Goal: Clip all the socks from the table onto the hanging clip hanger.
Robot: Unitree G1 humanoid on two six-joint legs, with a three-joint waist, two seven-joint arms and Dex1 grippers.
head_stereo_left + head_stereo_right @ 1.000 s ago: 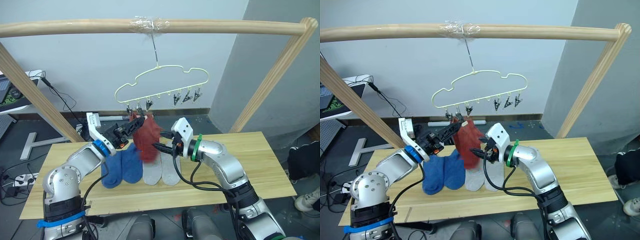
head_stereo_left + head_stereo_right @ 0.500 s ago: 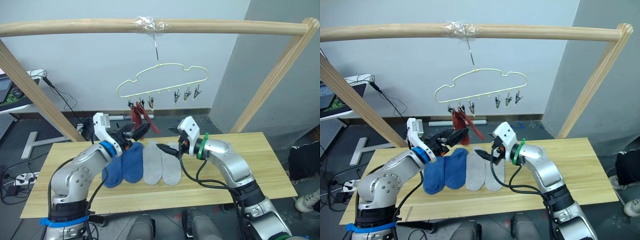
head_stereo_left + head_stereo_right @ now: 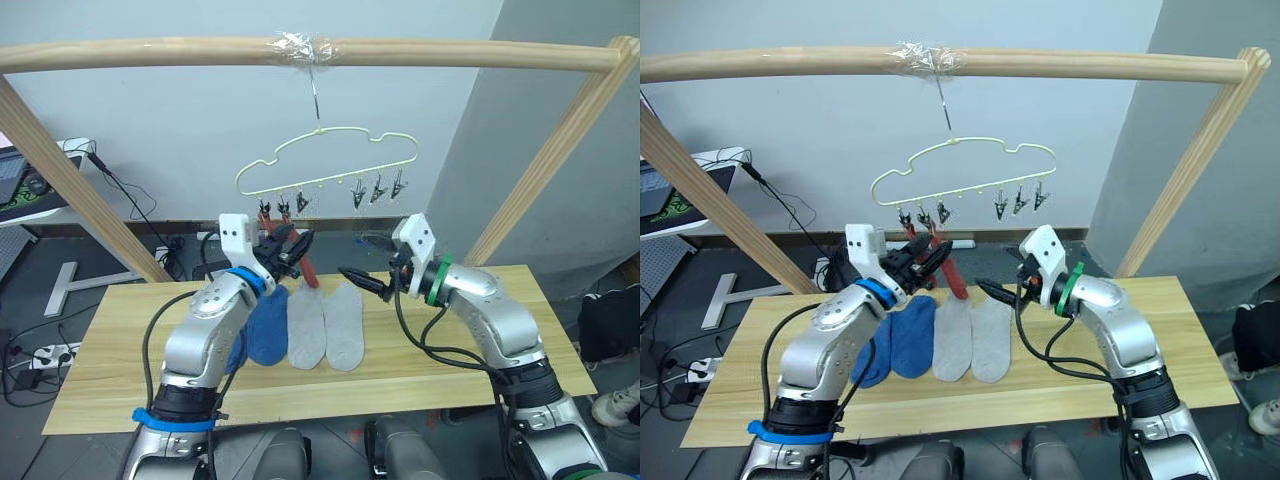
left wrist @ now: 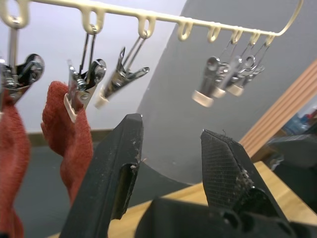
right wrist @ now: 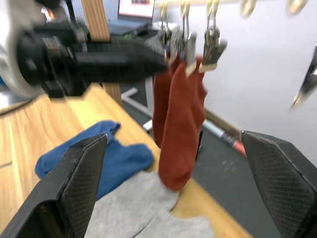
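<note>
Now both grippers hover spread and empty, and the 2 grey socks (image 3: 327, 325) lie lengthwise below, nearer the right gripper (image 3: 362, 279) than the left gripper (image 3: 293, 247).

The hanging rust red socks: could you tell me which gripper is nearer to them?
Left. The left gripper sits right beside the rust red socks, under the clip hanger; the right gripper is farther off, over the table.
</note>
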